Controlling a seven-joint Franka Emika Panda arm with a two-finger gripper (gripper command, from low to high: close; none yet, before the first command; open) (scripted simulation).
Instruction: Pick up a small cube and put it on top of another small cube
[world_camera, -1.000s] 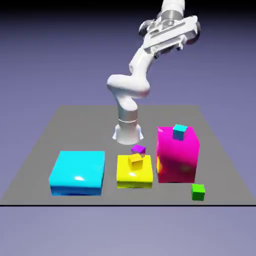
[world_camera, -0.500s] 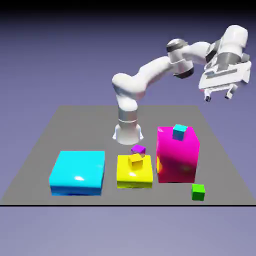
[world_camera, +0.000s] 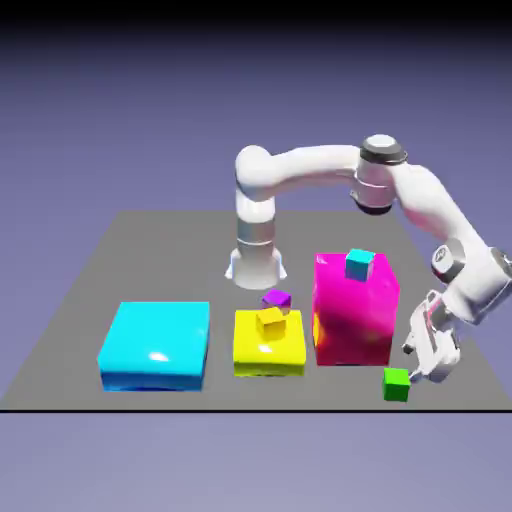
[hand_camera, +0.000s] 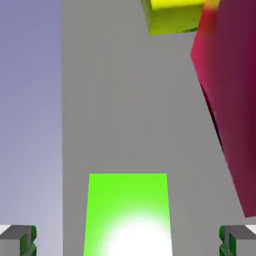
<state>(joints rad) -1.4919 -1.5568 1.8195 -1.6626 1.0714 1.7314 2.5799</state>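
We see a white arm (world_camera: 310, 163) reaching from its base across to the exterior view's right and bending down beside the magenta block (world_camera: 354, 315), its pincer (world_camera: 411, 363) near the green cube (world_camera: 396, 385). The pincer is spread wide, its two grey fingertips (hand_camera: 20, 241) well apart at the bottom corners of the hand view, with the green cube, large and glaring white at its lower part, showing between them and a gap on either side. In the exterior view, we find that cube on the dark table (world_camera: 180, 260), near the front edge and just beside the magenta block's lower right corner. A teal cube (world_camera: 360, 265) sits on top of the magenta block. To the exterior view's left of that block stands the low yellow block (world_camera: 269, 350), bearing a tilted orange cube (world_camera: 271, 322). Just behind it we spot the purple cube (world_camera: 277, 299), partly hidden. The wide cyan block (world_camera: 157, 342) lies farthest to the exterior view's left. Our hand view also catches the yellow block at its top and the magenta one along its right side.
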